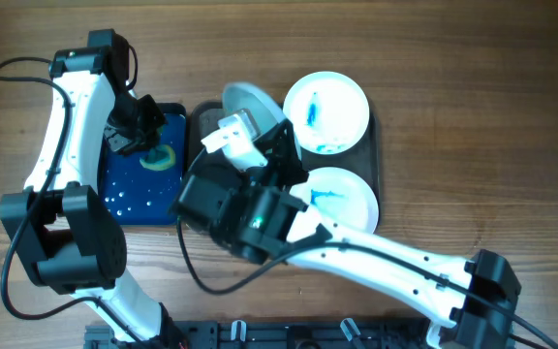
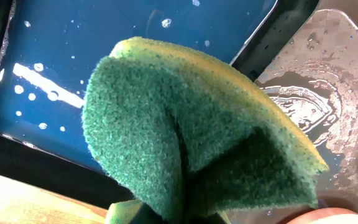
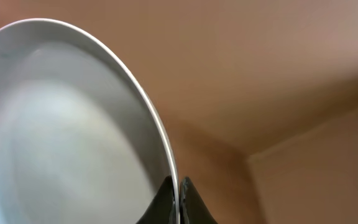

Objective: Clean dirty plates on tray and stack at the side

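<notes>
My right gripper (image 1: 257,128) is shut on the rim of a white plate (image 1: 248,101) and holds it tilted on edge over the left part of the large dark tray (image 1: 375,155). In the right wrist view my fingers (image 3: 178,196) pinch the plate's rim (image 3: 61,124). Two more white plates with blue smears lie on the tray, one at the far right (image 1: 327,111) and one at the near right (image 1: 342,199). My left gripper (image 1: 141,134) is shut on a folded green and yellow sponge (image 1: 158,156) (image 2: 185,124) over the small tray.
A smaller black tray with a blue, wet floor (image 1: 134,189) (image 2: 42,56) lies left of the large tray. The large tray's wet floor (image 2: 316,93) shows at the right of the left wrist view. Bare wooden table (image 1: 492,116) lies right of the tray.
</notes>
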